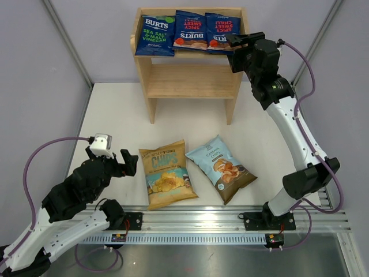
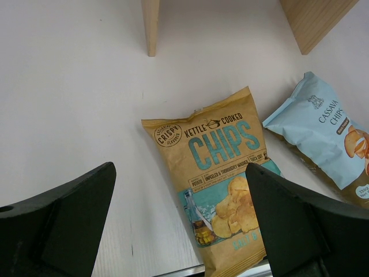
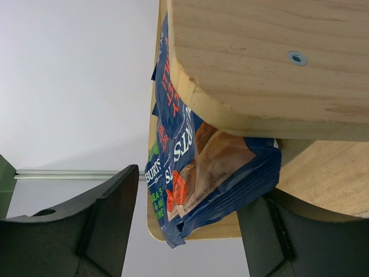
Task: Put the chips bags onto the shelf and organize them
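White desk (image 1: 115, 115) from above: three Burts bags (image 1: 190, 30) lie on the shelf (image 1: 190, 81) top, and the right fingers (image 1: 239, 41) hover spread beside them. Left wrist: left fingers (image 2: 63, 219) are released, so I'd straddle the Kettle Cooked CHIPS bag (image 2: 219, 167) crosswise and pinch gently. The Cassava Chips bag (image 2: 323, 138) lies beside it. Right wrist: "BURTS" is readable.

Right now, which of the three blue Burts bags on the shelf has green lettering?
The leftmost bag on the top tier of the shelf, Sea Salt & Malt Vinegar. The middle bag and right bag carry red lettering.
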Controlling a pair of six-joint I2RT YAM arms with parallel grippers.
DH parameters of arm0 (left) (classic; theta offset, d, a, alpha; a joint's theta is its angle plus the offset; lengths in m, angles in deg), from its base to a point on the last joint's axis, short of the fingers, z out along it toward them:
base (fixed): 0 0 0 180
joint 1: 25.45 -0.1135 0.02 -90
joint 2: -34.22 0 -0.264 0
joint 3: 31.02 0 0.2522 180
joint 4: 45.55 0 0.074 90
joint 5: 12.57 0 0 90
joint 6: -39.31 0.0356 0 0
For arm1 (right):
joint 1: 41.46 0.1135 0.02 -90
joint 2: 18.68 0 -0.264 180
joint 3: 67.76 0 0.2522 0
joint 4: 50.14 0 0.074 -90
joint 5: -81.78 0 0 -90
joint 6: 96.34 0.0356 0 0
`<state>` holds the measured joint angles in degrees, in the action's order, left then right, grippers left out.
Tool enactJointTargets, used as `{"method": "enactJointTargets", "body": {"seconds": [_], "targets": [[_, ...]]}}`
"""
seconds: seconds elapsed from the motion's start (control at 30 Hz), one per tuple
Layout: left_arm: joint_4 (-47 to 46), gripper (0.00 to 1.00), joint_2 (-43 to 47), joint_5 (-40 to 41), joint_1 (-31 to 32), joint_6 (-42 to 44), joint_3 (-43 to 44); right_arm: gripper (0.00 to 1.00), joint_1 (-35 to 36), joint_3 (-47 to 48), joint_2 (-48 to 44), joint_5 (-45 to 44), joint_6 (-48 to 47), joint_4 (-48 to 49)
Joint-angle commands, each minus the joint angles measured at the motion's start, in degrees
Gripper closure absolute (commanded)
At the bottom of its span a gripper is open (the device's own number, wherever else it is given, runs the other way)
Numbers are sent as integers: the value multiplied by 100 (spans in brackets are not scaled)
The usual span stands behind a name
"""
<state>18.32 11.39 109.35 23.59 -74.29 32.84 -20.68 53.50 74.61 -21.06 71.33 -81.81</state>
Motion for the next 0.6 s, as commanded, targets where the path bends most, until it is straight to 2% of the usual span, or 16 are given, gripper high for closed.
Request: {"method": "enactJointTargets", "body": {"seconds": [0.0, 0.57], "targets": [[-133, 1, 33, 183, -17, -14, 78, 27, -56, -28, -242, 98, -234, -247], [-115, 1, 15, 218, -17, -31, 96, 27, -74, -379, -408, 282, -375, -309]]}}
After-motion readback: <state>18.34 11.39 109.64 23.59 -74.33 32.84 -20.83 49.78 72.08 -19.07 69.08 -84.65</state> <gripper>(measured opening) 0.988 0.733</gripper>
